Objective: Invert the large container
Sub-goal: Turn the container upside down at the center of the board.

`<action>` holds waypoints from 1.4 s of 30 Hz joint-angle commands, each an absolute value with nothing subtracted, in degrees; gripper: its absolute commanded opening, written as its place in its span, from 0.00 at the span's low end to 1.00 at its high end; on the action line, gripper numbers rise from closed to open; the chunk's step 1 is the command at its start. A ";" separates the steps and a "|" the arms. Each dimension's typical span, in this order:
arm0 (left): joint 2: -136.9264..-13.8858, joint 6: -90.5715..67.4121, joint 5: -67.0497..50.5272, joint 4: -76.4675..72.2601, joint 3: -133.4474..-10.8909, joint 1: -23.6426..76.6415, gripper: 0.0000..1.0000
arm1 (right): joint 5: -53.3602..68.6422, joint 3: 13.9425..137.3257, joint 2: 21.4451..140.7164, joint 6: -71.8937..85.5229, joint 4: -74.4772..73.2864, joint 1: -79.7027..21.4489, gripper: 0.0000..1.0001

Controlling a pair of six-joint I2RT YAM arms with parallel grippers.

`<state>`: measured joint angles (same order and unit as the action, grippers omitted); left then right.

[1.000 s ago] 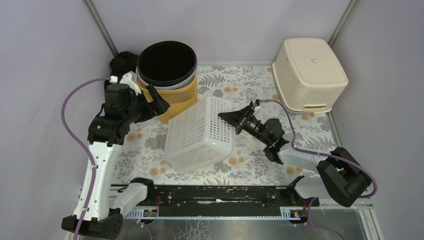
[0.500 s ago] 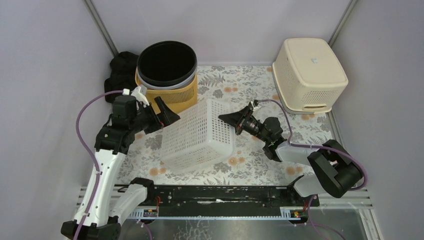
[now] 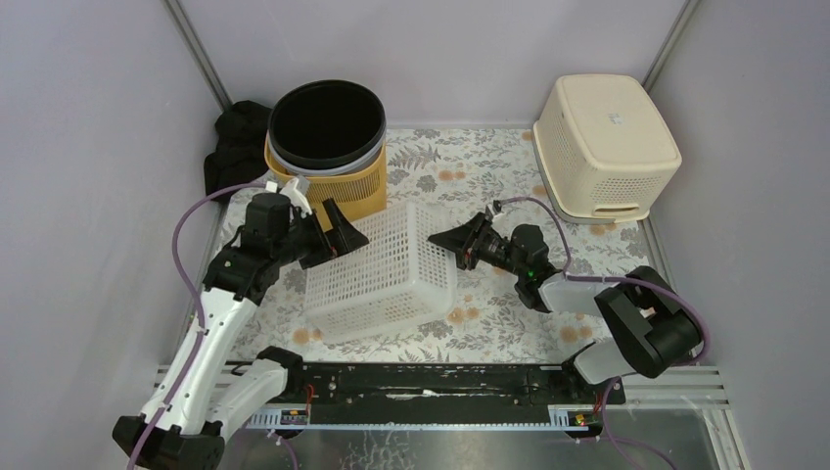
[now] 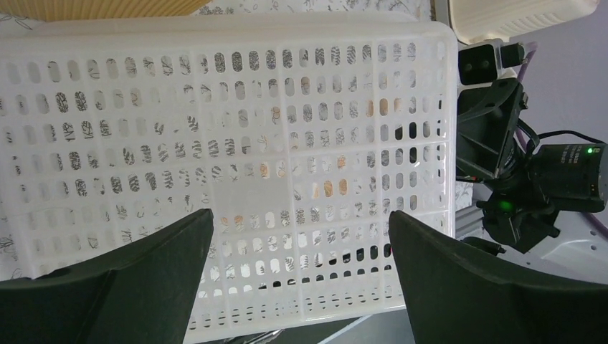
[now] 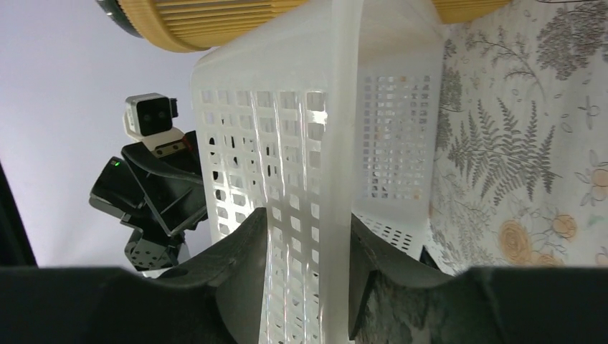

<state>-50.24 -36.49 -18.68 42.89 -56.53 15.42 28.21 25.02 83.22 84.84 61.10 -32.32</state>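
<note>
No legible text, brand or number in any view. Apart from small pale print on the right gripper's black motor housing, the only candidate is a small dark mark (image 3: 619,119) on the upturned base of the cream basket (image 3: 607,147) at the far right. It is too small to read from the top camera, and I can't tell whether it's a label or a moulded stamp.

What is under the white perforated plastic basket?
Through the white perforated plastic basket only the flowered table cover shows; its solid ribs hide the rest.
</note>
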 commanded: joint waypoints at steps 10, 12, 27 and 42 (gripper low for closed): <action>-50.58 -38.58 -14.73 36.60 -52.66 18.88 1.00 | 32.92 21.01 94.87 80.60 63.43 -31.05 0.48; -50.73 -38.75 -14.50 36.36 -52.41 19.18 1.00 | 33.49 20.56 97.68 81.93 66.91 -31.03 0.47; -51.81 -39.89 -12.27 34.86 -50.99 21.92 1.00 | 35.50 18.99 108.95 87.40 83.38 -31.05 0.46; -53.20 -40.51 -11.12 33.52 -50.42 23.72 1.00 | 33.57 20.36 104.43 76.85 65.10 -31.06 0.41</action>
<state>-52.95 -40.01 -12.32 36.84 -50.96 22.92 33.89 18.94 109.36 82.81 72.51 -31.07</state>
